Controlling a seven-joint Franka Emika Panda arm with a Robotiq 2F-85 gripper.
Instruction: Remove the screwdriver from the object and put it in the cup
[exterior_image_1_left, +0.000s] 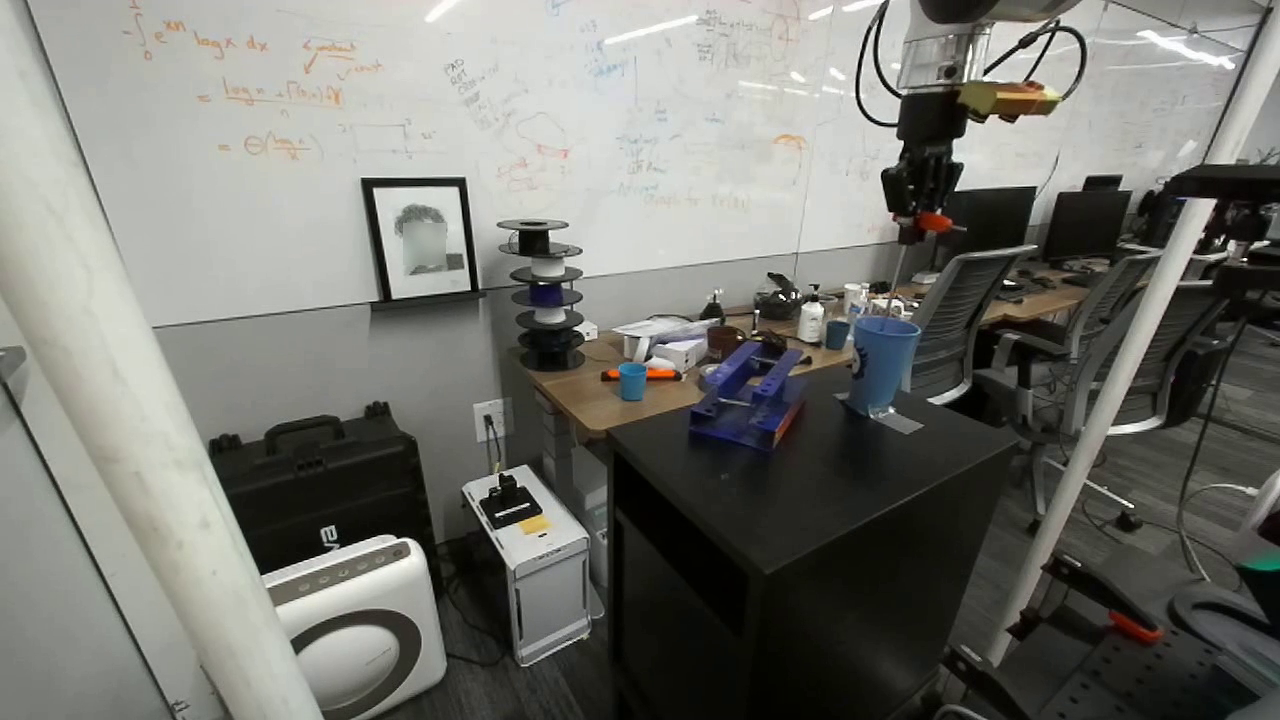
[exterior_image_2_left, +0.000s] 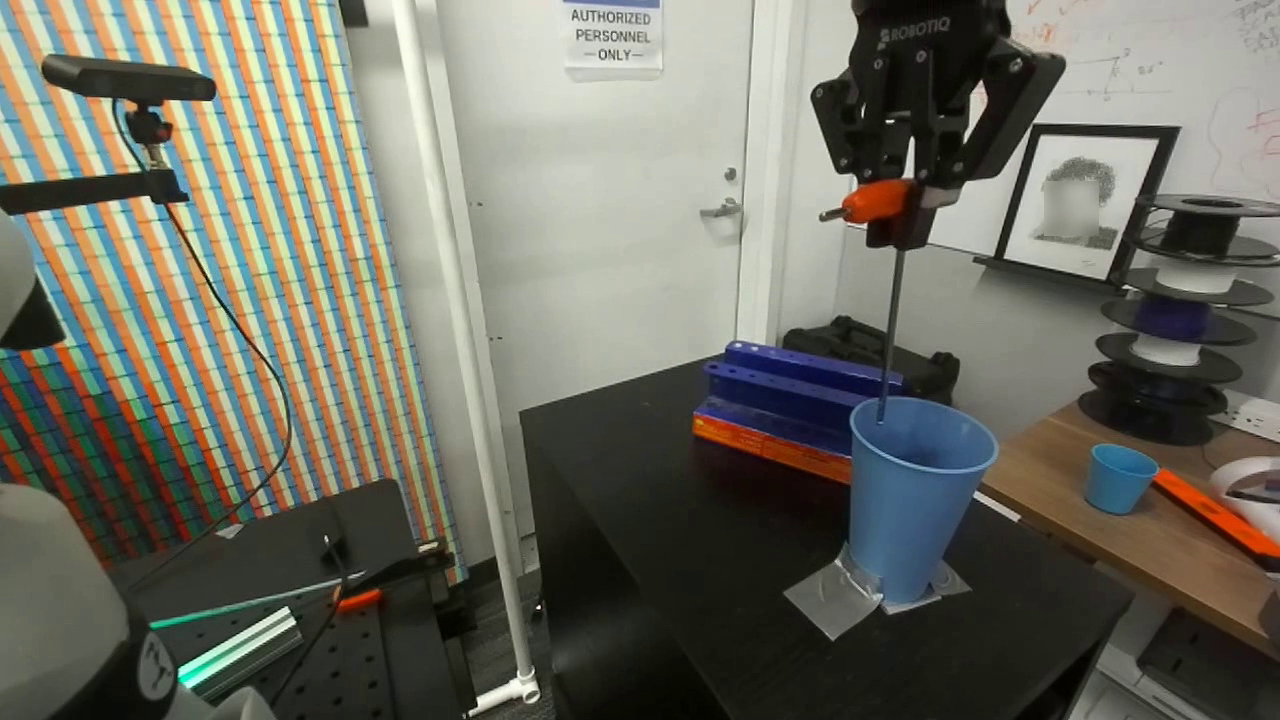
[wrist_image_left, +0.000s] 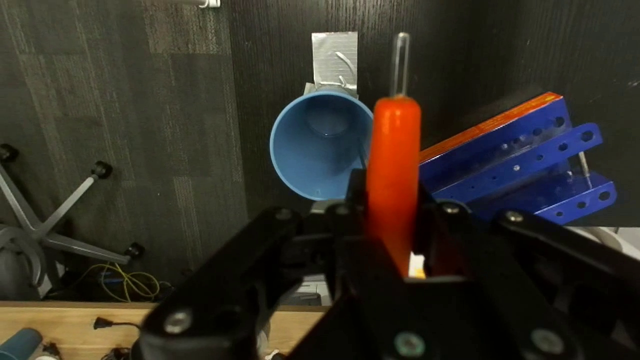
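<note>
The screwdriver has an orange T-shaped handle (exterior_image_1_left: 936, 221) and a long thin metal shaft; its handle also shows in an exterior view (exterior_image_2_left: 873, 201) and the wrist view (wrist_image_left: 396, 140). My gripper (exterior_image_2_left: 905, 215) is shut on the handle, above the light blue cup (exterior_image_2_left: 910, 510). The shaft hangs nearly upright, slightly tilted, with its lower end at the cup's mouth, near the rim on the holder's side. The cup stands upright; the wrist view looks into it (wrist_image_left: 320, 150). The dark blue holder (exterior_image_1_left: 750, 395) stands apart beside the cup; it also shows in the wrist view (wrist_image_left: 515, 170).
Cup and holder stand on a black cabinet (exterior_image_1_left: 720, 500). Silver tape (exterior_image_2_left: 835, 600) lies at the cup's base. A wooden desk (exterior_image_1_left: 580, 395) behind carries a small blue cup (exterior_image_1_left: 632, 381), bottles and clutter. A white pole (exterior_image_1_left: 1120, 390) and office chairs (exterior_image_1_left: 950, 330) stand nearby.
</note>
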